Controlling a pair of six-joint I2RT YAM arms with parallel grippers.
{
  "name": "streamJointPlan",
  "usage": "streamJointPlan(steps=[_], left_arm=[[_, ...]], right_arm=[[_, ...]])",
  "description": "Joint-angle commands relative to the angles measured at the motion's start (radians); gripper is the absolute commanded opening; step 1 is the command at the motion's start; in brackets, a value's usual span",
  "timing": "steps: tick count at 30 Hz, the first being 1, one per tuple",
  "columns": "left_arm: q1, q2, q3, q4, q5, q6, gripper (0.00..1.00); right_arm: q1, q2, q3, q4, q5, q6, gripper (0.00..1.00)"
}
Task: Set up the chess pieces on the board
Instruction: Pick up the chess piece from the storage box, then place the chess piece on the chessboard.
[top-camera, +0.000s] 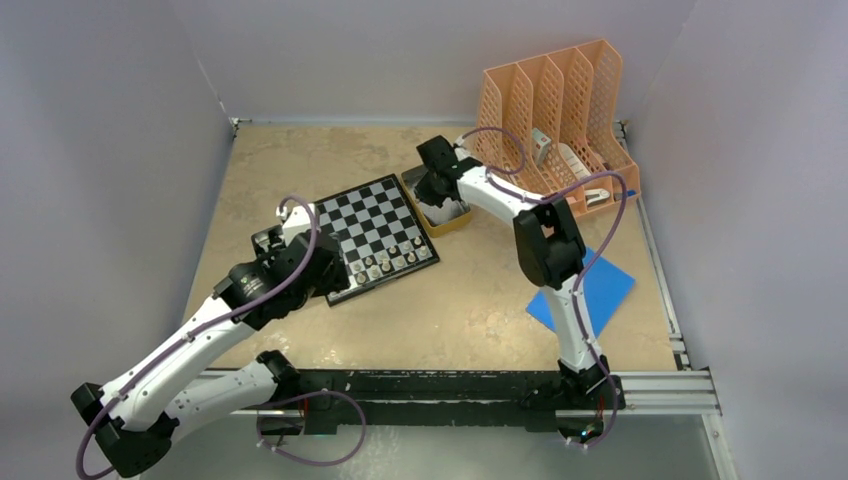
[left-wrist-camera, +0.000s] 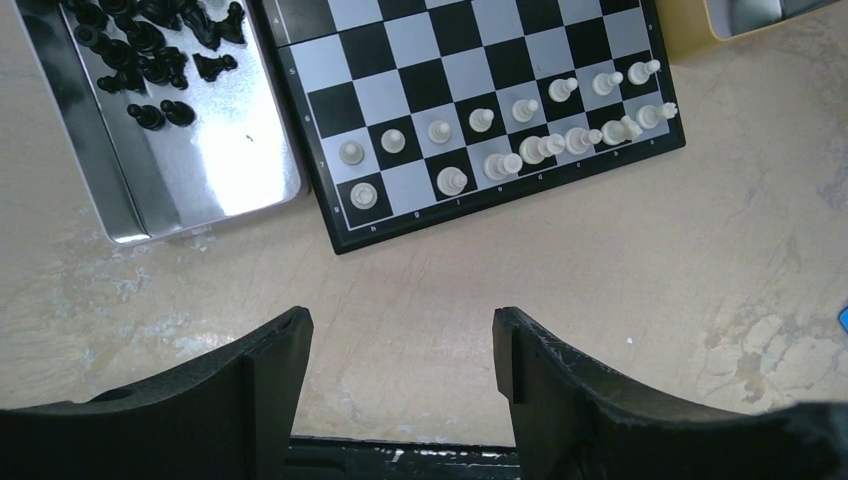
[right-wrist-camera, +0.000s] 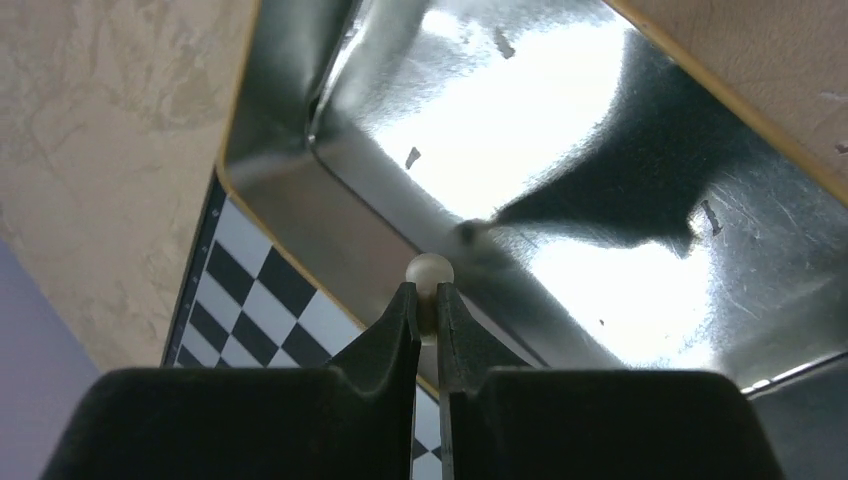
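- Right wrist view: right pincer (right-wrist-camera: 427, 300) is closed tight on a pale piece (right-wrist-camera: 430, 270); only the round base shows beyond the fingertips, so which chessman it is I cannot tell
- The grip sits over the near wall of the right tray (right-wrist-camera: 560, 120); the rest of that tray, as far as it shows, looks bare; the board (right-wrist-camera: 250, 290) lies just left of it, edges almost touching
- Left pincer (left-wrist-camera: 400, 335) hangs wide open and empty over bare table, just near of the board; the left tray (left-wrist-camera: 200, 150) holds the black men (left-wrist-camera: 150, 50), none yet placed
- Pale men (left-wrist-camera: 520, 135) fill the two nearest rows; the front row looks complete; the back row shows one gap, the second square from its left end, likely the home for this piece
- To do it well, I judge: lift straight up until the base clears the tray wall before swinging left; the grip is on the body, just above the round base, so go slowly or it may twist or drop
- Come down vertically on the gap; its neighbours stand close and some already lean, so a sideways approach could topple them; open only once the base rests flat
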Motion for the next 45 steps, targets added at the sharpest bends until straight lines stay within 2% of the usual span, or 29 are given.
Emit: streamJointPlan(steps=[1,7,13,17,19,25,29,36,40,45], left_arm=[[-0.006,-0.034,-0.02,0.05,-0.043,0.063,0.67],[-0.005,-0.048,-0.041,0.105,-0.058,0.123,0.69],[-0.005,-0.105,-0.036,0.153,0.055,0.211,0.71],[-0.005,-0.204,-0.052,0.218,0.197,0.306,0.7],[-0.005,-0.273,-0.077,0.261,0.246,0.347,0.69],[-0.005,-0.483,-0.158,0.33,0.285,0.389,0.69],[-0.005,-0.527,-0.186,0.349,0.261,0.416,0.7],[-0.005,-0.462,-0.143,0.354,0.227,0.476,0.7],[-0.005,-0.459,-0.112,0.363,0.204,0.457,0.7],[-0.005,-0.458,-0.029,0.311,0.162,0.362,0.7]], right_arm=[[0.0,-0.136,0.029,0.02,0.014,-0.156,0.05],[0.0,-0.214,-0.067,0.09,0.033,-0.302,0.05],[0.0,-0.268,0.021,-0.007,0.091,-0.487,0.06],[0.001,-0.368,-0.056,0.025,0.054,-0.599,0.07],[0.004,-0.423,-0.112,0.053,-0.024,-0.632,0.07],[0.097,-0.516,-0.224,0.062,-0.1,-0.666,0.08],[0.176,-0.496,-0.23,0.077,-0.109,-0.686,0.08],[0.269,-0.401,-0.169,0.062,-0.123,-0.741,0.06],[0.327,-0.359,-0.132,0.053,-0.125,-0.754,0.06],[0.383,-0.293,-0.073,0.03,-0.125,-0.754,0.07]])
